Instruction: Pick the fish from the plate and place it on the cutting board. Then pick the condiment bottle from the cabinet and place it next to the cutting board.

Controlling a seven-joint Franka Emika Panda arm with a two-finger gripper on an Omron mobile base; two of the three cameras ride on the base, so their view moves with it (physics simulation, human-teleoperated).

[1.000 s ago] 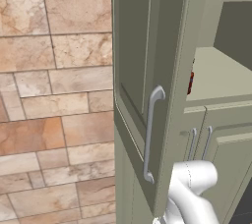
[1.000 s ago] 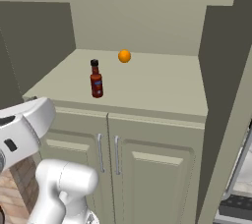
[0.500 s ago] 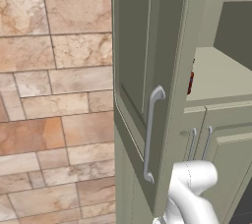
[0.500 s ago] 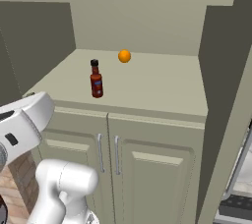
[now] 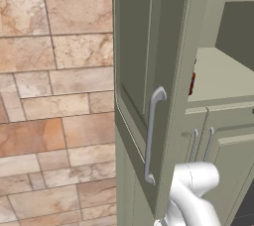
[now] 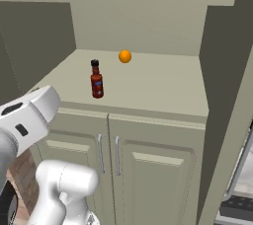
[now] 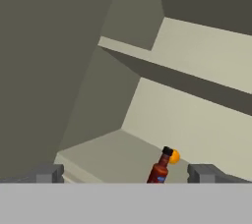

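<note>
Nearest the hand, the gripper (image 7: 125,173) is standing with its two finger tips (image 7: 49,173) spread as wide as they go, holding nothing and touching nothing; the condiment bottle (image 7: 160,166) is showing between them in the hand view, well beyond the tips, leaning in that rolled picture.

In the right base view the bottle (image 6: 96,79) is standing upright on the shelf recess of the cabinet (image 6: 163,91), near its front edge and toward the left. The open door (image 5: 144,96) with its curved bar handle (image 5: 151,136) is hanging just beside the arm in the left base view, so a wide swing is likely risking a knock against it.

The bottle is slim and tall, so I judge a tip arriving off-centre is liable to be toppling it, or pushing it off the near edge. Further back, the small orange ball (image 6: 125,56) is resting apart from the bottle; overshooting is likely sending it rolling.

The fish, plate and cutting board are not something I am able to place here
</note>
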